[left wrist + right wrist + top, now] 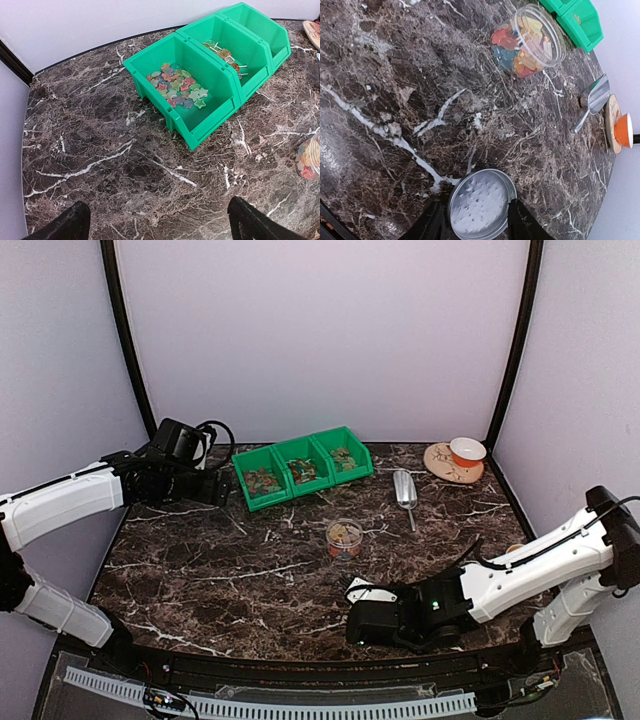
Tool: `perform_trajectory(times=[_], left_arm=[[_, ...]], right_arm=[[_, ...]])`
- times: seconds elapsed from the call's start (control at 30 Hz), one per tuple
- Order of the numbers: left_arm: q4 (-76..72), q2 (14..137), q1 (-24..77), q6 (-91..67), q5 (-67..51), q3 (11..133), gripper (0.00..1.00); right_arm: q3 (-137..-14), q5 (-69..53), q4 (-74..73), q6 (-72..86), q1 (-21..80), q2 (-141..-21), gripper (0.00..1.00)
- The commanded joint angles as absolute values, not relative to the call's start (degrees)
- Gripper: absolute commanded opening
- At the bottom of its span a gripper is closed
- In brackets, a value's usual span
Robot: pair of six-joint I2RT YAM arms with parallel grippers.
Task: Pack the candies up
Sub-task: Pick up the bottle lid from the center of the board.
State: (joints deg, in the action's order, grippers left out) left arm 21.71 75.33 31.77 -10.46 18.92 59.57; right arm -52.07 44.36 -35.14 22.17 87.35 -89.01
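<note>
Dark marble table (200, 570), pale walls. Your right wrist view shows what the overhead hides: the right gripper (479, 222) reaches for a metal lid (480, 200). Your left gripper (160, 225) gapes wide before the green bins (210, 127) holding candies (177, 87); more candies fill the open jar (527, 40).

Colourful candies (177, 86) lie in a green bin (215, 120).

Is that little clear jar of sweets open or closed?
Open: the jar has no lid on; the right pincer reaches for the round grey lid.
</note>
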Motion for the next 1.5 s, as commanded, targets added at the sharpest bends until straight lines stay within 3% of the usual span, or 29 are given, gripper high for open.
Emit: perform_trajectory(times=[0.0, 0.6, 1.47], left_arm=[[22.1, 74.6, 31.9, -9.7, 19.3, 59.7, 0.99], [22.1, 75.1, 31.9, -9.7, 19.5, 59.7, 0.99], [22.2, 75.0, 31.9, -9.6, 19.6, 59.7, 0.99]], right_arm=[[-54.1, 43.5, -41.5, 30.2, 87.9, -93.3, 0.44], [-54.4, 41.2, -41.8, 33.5, 87.8, -101.5, 0.41], [-49.2, 32.8, -31.7, 31.0, 82.3, -97.2, 0.13]])
